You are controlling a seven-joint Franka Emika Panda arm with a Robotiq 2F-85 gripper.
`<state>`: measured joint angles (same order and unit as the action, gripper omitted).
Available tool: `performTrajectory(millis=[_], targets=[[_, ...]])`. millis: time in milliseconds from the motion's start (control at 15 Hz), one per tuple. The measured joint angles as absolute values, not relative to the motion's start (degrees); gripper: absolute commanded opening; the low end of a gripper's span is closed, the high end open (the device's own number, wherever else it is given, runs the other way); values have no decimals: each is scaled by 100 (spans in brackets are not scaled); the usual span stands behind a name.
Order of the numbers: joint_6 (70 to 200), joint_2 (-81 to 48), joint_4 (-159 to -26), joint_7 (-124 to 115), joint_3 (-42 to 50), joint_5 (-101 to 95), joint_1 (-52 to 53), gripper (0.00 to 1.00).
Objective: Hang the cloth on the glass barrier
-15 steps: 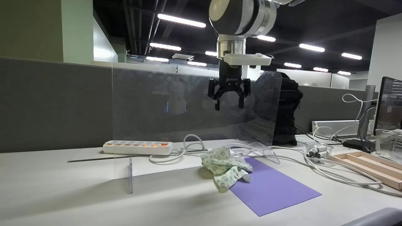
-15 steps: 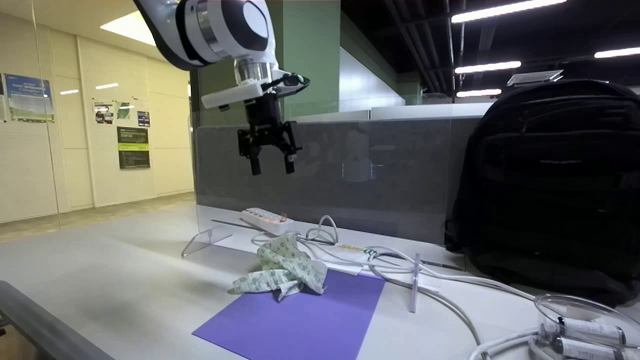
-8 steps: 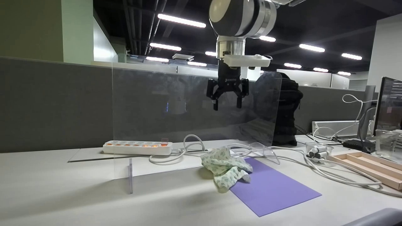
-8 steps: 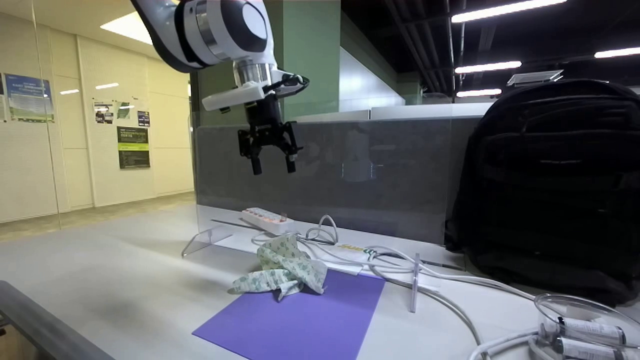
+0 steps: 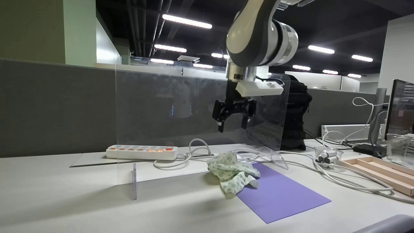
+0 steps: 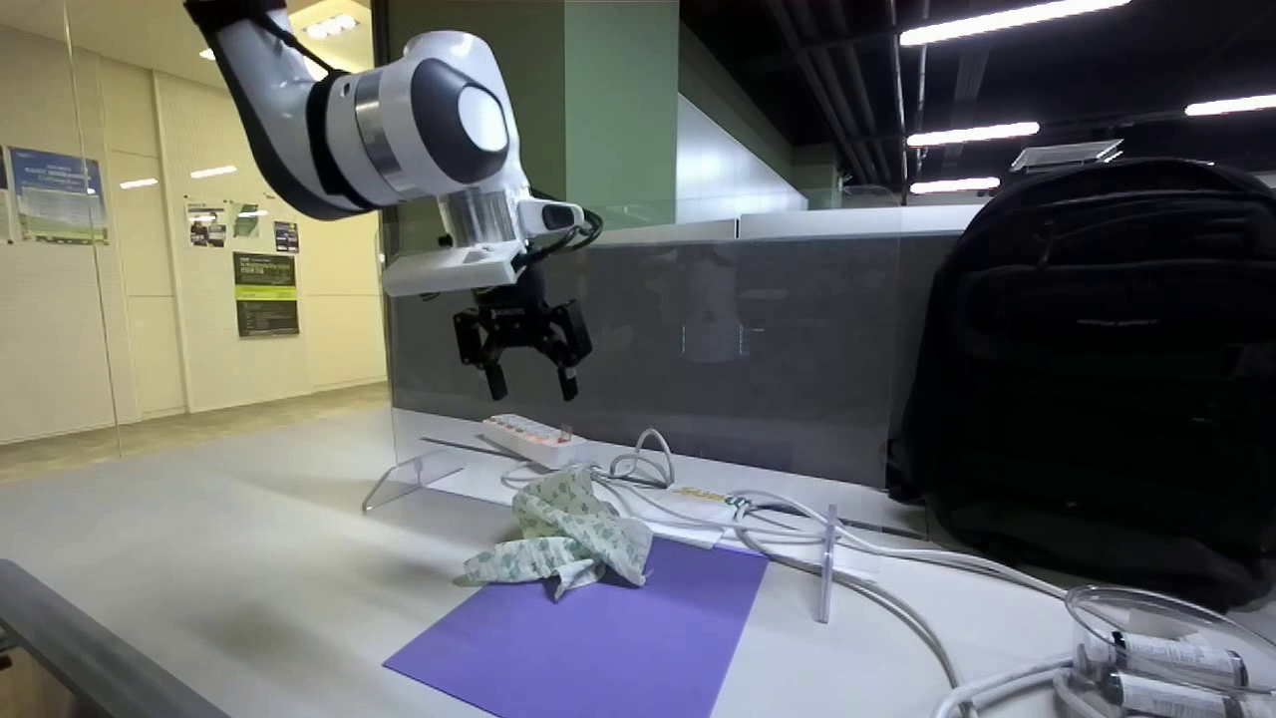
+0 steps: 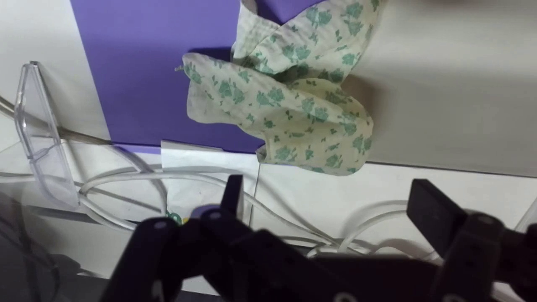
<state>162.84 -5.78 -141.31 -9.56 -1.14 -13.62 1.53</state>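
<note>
The cloth (image 5: 230,171) is pale with green flowers and lies crumpled on the desk, partly over a purple sheet; it also shows in an exterior view (image 6: 568,538) and in the wrist view (image 7: 289,117). The clear glass barrier (image 5: 152,113) stands upright on two clear feet behind the cloth; it shows too in an exterior view (image 6: 807,399). My gripper (image 5: 233,127) is open and empty, fingers pointing down, well above the cloth in both exterior views (image 6: 532,389). In the wrist view my gripper's fingertips (image 7: 327,193) are wide apart, with the cloth beyond them.
The purple sheet (image 5: 284,194) lies flat on the desk. A white power strip (image 5: 142,152) and loose white cables (image 6: 778,529) lie behind and beside the barrier. A black backpack (image 6: 1107,379) stands near its end. A small clear container (image 5: 327,157) and a tray (image 5: 381,173) sit farther along.
The arm and gripper have moved down toward the desk, mostly within the last half second. The gripper stays open. The cloth and barrier have not moved.
</note>
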Motion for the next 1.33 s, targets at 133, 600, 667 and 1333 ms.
performTrajectory(millis=[133, 600, 667, 1333], targets=[[16659, -734, -14299, -952, 5, -1453, 151, 100], [17823, -1539, -14323, -953, 553, -1731, 63, 100], [17917, -1647, -14293, -952, 563, -1708, 51, 100], [18032, -2193, -13780, -113, -271, -631, -108, 74]])
